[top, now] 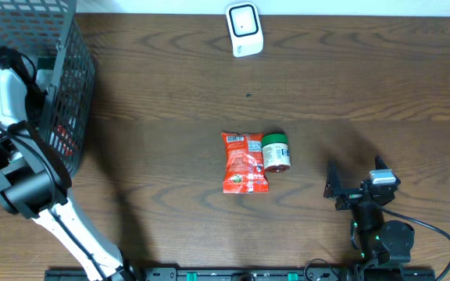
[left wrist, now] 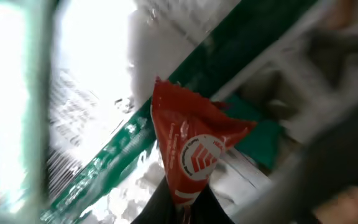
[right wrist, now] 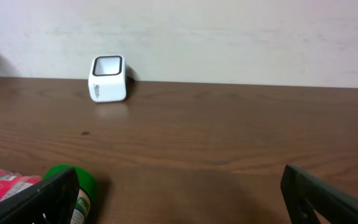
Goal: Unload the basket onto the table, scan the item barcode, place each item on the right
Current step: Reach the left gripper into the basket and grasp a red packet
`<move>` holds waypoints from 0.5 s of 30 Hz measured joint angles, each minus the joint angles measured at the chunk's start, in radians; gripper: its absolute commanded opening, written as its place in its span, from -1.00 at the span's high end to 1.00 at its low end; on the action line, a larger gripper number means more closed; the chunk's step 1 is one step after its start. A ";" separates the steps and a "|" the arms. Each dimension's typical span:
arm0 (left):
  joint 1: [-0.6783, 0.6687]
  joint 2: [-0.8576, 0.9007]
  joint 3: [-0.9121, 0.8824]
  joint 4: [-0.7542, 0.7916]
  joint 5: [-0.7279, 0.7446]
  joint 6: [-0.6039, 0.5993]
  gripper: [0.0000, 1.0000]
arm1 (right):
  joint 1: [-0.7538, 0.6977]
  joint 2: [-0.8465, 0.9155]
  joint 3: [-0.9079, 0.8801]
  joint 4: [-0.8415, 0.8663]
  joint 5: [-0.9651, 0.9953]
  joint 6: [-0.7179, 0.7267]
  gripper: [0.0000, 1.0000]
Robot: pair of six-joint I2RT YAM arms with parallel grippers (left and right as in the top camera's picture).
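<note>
The left pincer [left wrist: 182,210] is pressed together on the narrow lower end of a red packet [left wrist: 194,152] inside the basket [top: 73,74], among blurred green-and-white packs [left wrist: 123,140]. The right pincer [right wrist: 185,205] is spread wide, touching nothing, well above the table [top: 170,117]. It is near a jar [top: 276,152] and a pouch [top: 244,162], and the scanner [top: 244,29] sits at the far edge.

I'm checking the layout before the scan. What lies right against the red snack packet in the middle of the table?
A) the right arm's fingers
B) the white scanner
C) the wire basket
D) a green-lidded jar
D: in the overhead view the green-lidded jar lies on its side right against the red snack packet, while the white scanner stands well apart at the table's far edge.
</note>
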 measured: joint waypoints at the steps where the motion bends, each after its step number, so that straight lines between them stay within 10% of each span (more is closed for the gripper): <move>1: 0.002 -0.023 0.000 0.002 0.003 -0.001 0.86 | 0.000 0.000 0.000 0.000 0.000 0.000 -0.98; 15: 0.018 -0.679 0.051 0.035 0.023 -0.127 0.85 | 0.000 0.000 0.000 0.000 0.000 0.000 -0.99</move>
